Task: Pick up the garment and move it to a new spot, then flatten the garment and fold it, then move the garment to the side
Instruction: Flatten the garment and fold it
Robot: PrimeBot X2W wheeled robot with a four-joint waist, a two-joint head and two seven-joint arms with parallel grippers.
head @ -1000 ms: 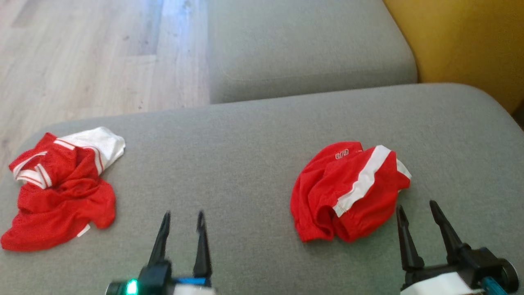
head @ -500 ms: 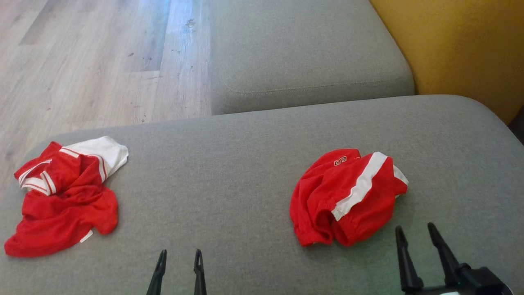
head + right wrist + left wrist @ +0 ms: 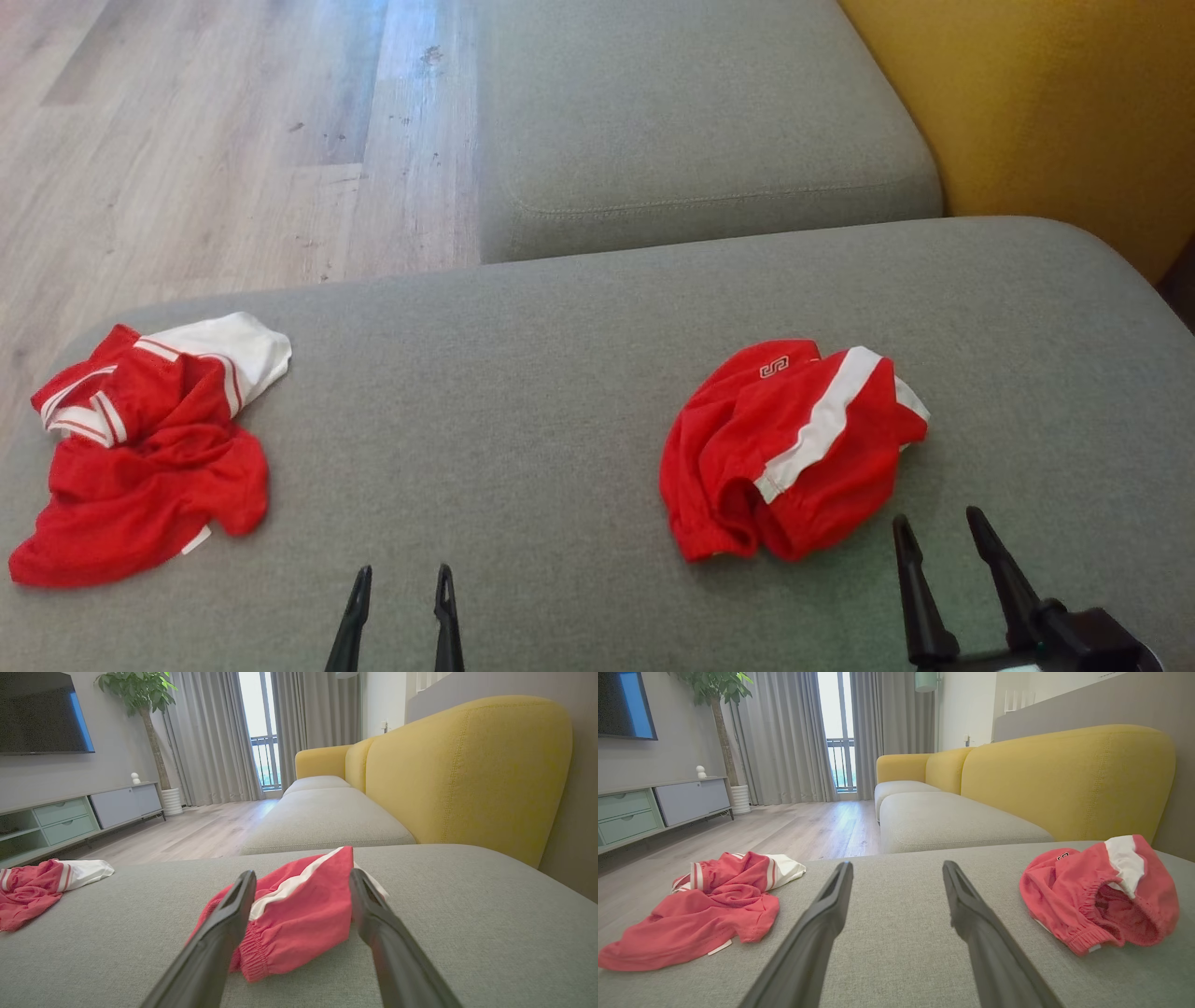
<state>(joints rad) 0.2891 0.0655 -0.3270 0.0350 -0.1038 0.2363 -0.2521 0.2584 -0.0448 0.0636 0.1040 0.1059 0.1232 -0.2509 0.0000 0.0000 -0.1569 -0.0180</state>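
Right hand (image 3: 935, 515) edged left, beside garment (image 3: 794, 448) hem.

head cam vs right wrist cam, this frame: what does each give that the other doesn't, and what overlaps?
Head view adds: the left tool, open, over the grey cushion, and the logo on the red shorts.
Right wrist view adds: the TV, plant, curtains and cabinet across the room.
Shared: the shorts, the red and white shirt, the cushion, the yellow sofa back, the wood floor, and the right tool, open and aimed at the shorts.
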